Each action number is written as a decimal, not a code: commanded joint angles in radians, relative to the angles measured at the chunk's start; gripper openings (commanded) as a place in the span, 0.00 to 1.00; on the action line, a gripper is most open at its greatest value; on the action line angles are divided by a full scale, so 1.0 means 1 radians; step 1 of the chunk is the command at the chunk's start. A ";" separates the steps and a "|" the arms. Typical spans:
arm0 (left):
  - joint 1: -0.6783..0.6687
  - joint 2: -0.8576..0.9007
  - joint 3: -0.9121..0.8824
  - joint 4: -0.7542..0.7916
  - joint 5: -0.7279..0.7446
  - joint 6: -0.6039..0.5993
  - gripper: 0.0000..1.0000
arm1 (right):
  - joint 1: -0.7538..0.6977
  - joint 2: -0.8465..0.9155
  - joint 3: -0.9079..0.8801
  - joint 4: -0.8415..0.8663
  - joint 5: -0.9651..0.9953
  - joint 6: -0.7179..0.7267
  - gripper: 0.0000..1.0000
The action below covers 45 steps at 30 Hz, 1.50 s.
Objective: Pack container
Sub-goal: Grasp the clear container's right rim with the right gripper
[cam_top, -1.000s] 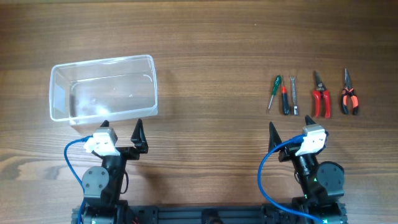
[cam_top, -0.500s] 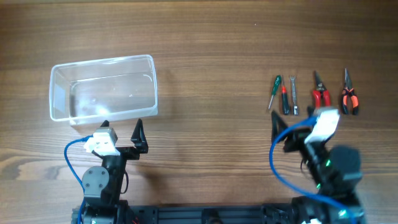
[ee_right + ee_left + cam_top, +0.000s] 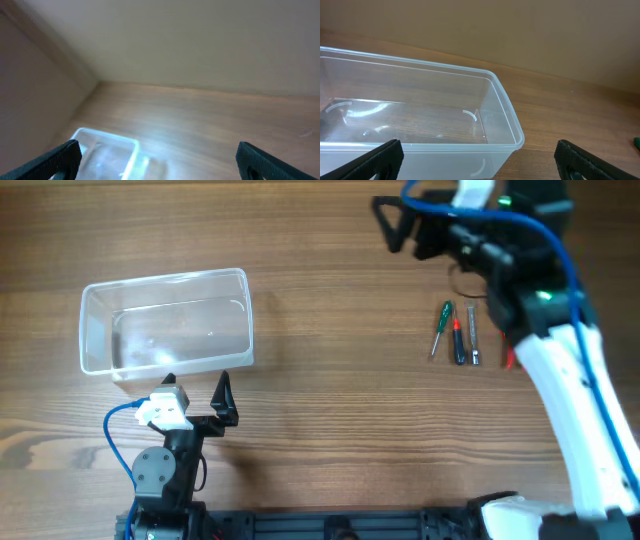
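Note:
The container (image 3: pixel 166 280) is a clear plastic tub on the left of the table, with nothing in it. My left gripper (image 3: pixel 195 384) is open and empty just in front of its near wall; the left wrist view shows the tub's rim (image 3: pixel 512 121) between the spread fingers (image 3: pixel 480 162). My right gripper (image 3: pixel 387 224) is raised high over the far middle of the table, open and empty, pointing left. The right wrist view is blurred and shows the tub (image 3: pixel 107 148) far below between its open fingers (image 3: pixel 160 162).
A green screwdriver (image 3: pixel 440 327), a red-and-black screwdriver (image 3: pixel 458 340) and a small silver tool (image 3: pixel 472 334) lie in a row at the right. The raised right arm (image 3: pixel 560 350) covers the pliers beside them; only a red scrap (image 3: pixel 509 361) shows.
The right arm has lifted from the front edge and swung far up and across the tools, its gripper now at the far middle facing left. The left arm has not moved.

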 commanded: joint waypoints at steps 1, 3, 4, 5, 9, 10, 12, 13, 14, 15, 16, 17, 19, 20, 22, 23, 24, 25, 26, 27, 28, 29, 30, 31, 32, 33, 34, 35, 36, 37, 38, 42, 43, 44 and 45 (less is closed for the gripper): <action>0.006 -0.005 -0.006 0.000 -0.003 -0.012 1.00 | 0.160 0.111 0.013 -0.001 0.149 0.105 0.99; 0.006 -0.005 -0.006 0.000 -0.003 -0.012 1.00 | 0.245 0.158 0.013 0.000 0.258 0.105 1.00; 0.006 -0.005 -0.006 0.000 -0.003 -0.012 1.00 | 0.293 0.188 0.013 0.002 0.313 0.105 0.99; 0.006 -0.005 -0.006 0.000 -0.003 -0.012 1.00 | 0.354 0.228 0.013 0.007 0.374 0.106 0.99; 0.006 -0.005 -0.006 0.000 -0.003 -0.012 1.00 | 0.481 0.328 0.013 0.045 0.396 0.106 0.99; 0.006 -0.005 -0.006 0.000 -0.003 -0.012 1.00 | 0.503 0.348 0.013 0.050 0.397 0.105 0.99; 0.006 -0.005 -0.006 0.000 -0.003 -0.012 1.00 | 0.541 0.399 0.012 0.059 0.397 0.105 0.99; 0.006 -0.004 -0.006 0.000 -0.003 -0.012 1.00 | 0.549 0.418 0.012 0.065 0.396 0.105 0.98; 0.006 -0.005 -0.006 0.000 -0.003 -0.012 1.00 | 0.557 0.441 0.012 0.073 0.396 0.105 0.94; 0.006 -0.005 -0.006 0.000 -0.003 -0.012 1.00 | 0.563 0.460 0.012 0.083 0.396 0.105 0.90; 0.006 -0.005 -0.006 0.000 -0.003 -0.012 1.00 | 0.568 0.484 0.012 0.095 0.396 0.105 0.86; 0.006 -0.004 -0.006 0.000 -0.003 -0.012 1.00 | 0.571 0.504 0.012 0.105 0.396 0.105 0.84; 0.006 -0.004 -0.006 0.000 -0.003 -0.012 1.00 | 0.573 0.551 0.012 0.129 0.396 0.107 0.77; 0.006 -0.005 -0.006 0.000 -0.003 -0.012 1.00 | 0.573 0.571 0.012 0.135 0.396 0.111 0.73; 0.006 -0.005 -0.006 0.000 -0.003 -0.012 1.00 | 0.573 0.613 0.012 0.146 0.394 0.133 0.73; 0.006 -0.005 -0.006 0.000 -0.003 -0.012 1.00 | 0.573 0.628 0.012 0.153 0.385 0.133 0.72; 0.006 -0.005 -0.006 0.000 -0.003 -0.012 1.00 | 0.573 0.640 0.012 0.157 0.380 0.133 0.70; 0.006 -0.005 -0.006 0.000 -0.003 -0.012 1.00 | 0.573 0.650 0.012 0.156 0.381 0.132 0.64; 0.006 -0.005 -0.006 0.000 -0.003 -0.012 1.00 | 0.573 0.656 0.012 0.153 0.381 0.132 0.59; 0.006 -0.005 -0.006 0.000 -0.003 -0.012 1.00 | 0.573 0.658 0.012 0.146 0.383 0.132 0.51; 0.006 -0.005 -0.006 0.000 -0.003 -0.012 1.00 | 0.570 0.660 0.012 0.130 0.396 0.132 0.43; 0.006 -0.005 -0.006 0.000 -0.003 -0.012 1.00 | 0.568 0.658 0.012 0.104 0.420 0.133 0.33; 0.006 -0.005 -0.006 0.000 -0.003 -0.012 1.00 | 0.564 0.653 0.012 0.071 0.445 0.134 0.27; 0.006 -0.005 -0.006 0.000 -0.003 -0.012 1.00 | 0.560 0.646 0.012 0.035 0.467 0.137 0.22; 0.006 -0.005 -0.006 0.000 -0.003 -0.012 1.00 | 0.552 0.636 0.012 -0.010 0.495 0.156 0.20; 0.006 -0.005 -0.006 0.000 -0.003 -0.012 1.00 | 0.547 0.625 0.012 -0.047 0.517 0.172 0.18; 0.006 -0.005 -0.006 0.000 -0.003 -0.012 1.00 | 0.537 0.606 0.012 -0.097 0.539 0.184 0.17; 0.006 -0.005 -0.006 0.000 -0.003 -0.012 1.00 | 0.526 0.585 0.012 -0.138 0.550 0.184 0.17; 0.006 -0.004 -0.006 0.000 -0.003 -0.012 1.00 | 0.519 0.570 0.012 -0.164 0.558 0.184 0.17; 0.006 -0.004 -0.006 0.000 -0.003 -0.012 1.00 | 0.513 0.548 0.012 -0.192 0.579 0.181 0.17; 0.006 -0.005 -0.006 0.000 -0.003 -0.012 1.00 | 0.512 0.530 0.012 -0.209 0.604 0.180 0.18; 0.006 -0.005 -0.006 0.000 -0.003 -0.012 1.00 | 0.511 0.454 0.012 -0.287 0.731 0.208 0.19; 0.006 -0.004 -0.006 0.000 -0.003 -0.012 1.00 | 0.507 0.439 0.012 -0.313 0.746 0.227 0.19; 0.006 -0.005 -0.006 0.000 -0.003 -0.012 1.00 | 0.500 0.424 0.012 -0.344 0.756 0.254 0.18; 0.006 -0.004 -0.006 0.000 -0.003 -0.012 1.00 | 0.491 0.410 0.012 -0.377 0.758 0.277 0.19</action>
